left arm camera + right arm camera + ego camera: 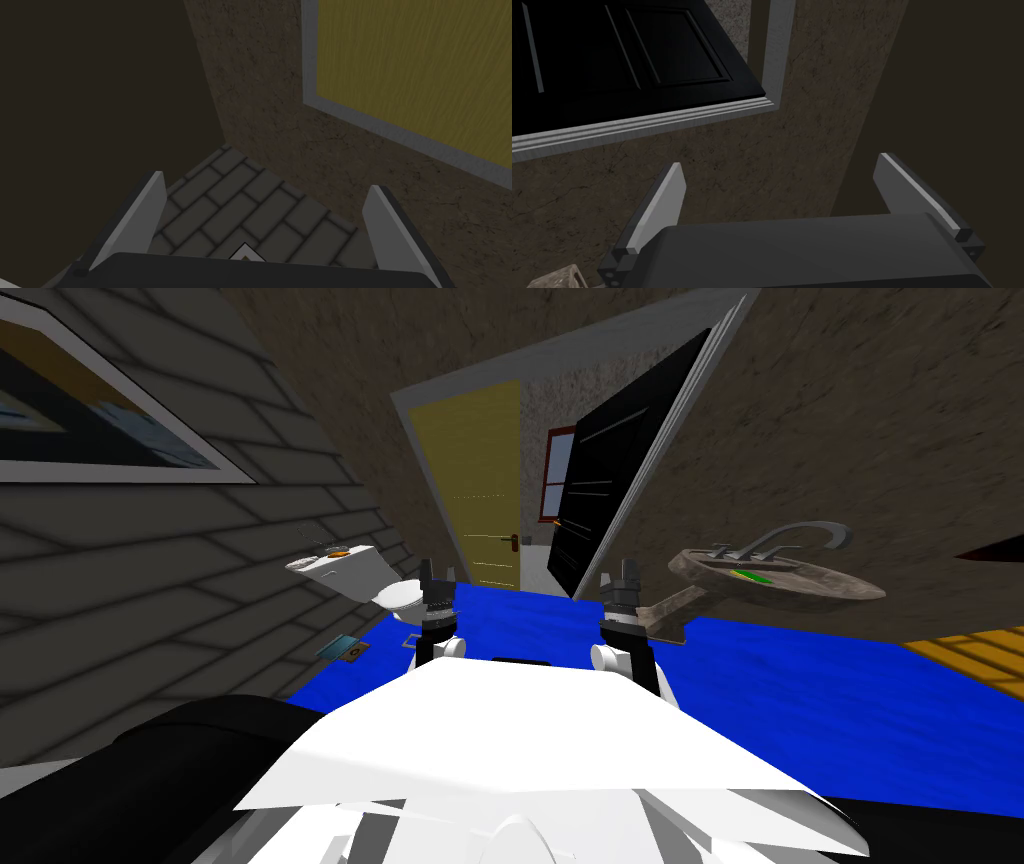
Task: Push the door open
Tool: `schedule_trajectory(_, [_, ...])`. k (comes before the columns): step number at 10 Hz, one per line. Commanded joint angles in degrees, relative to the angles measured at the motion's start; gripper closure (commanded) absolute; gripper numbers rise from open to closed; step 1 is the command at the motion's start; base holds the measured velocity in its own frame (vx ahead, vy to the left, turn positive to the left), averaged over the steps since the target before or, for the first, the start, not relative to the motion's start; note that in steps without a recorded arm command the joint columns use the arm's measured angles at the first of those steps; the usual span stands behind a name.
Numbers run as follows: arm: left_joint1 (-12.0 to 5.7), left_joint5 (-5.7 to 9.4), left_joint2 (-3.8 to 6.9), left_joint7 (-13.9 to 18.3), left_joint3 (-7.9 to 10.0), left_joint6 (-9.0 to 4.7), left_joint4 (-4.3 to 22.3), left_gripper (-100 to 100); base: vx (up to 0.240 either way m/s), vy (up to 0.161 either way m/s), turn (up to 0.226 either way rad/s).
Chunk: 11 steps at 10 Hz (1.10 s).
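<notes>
Presently, the right hand (620, 578) (780, 162) is found raised ahead of the chest, its two fingers spread wide with nothing held between them. It is directed at a brown wall just beside the grey door frame (662, 122), and no contact with door or frame is observed. The left hand (437, 578) (266, 182) is likewise raised and spread, holding nothing, and is pointed at the corner where a grey tiled wall meets the brown one.

The black panelled door (610, 478) (612, 60) is noted ahead of the right hand, well apart from it. It is hung at the right side of the doorway and is seen swung partly open. A yellow door (485, 478) (415, 65) is set in the left side of the same frame, and through the opening a red-framed window (558, 473) is visible.

A white toilet (370, 573) is recorded at the left wall and a stone-coloured sink (775, 578) at the right, near the right hand. The floor (800, 678) is blue.
</notes>
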Motion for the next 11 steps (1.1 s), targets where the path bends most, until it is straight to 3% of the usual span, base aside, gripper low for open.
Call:
schedule_trajectory(1, [-1.1, -0.04, 0.46, 0.1, 0.09, 0.1, 1.8, -100, 0.065, 0.005, -0.003])
schedule_trajectory(11, [-8.71, -0.34, 2.61, 0.4, 0.72, 0.77, 13.9, -100, 0.101, 0.008, -0.003])
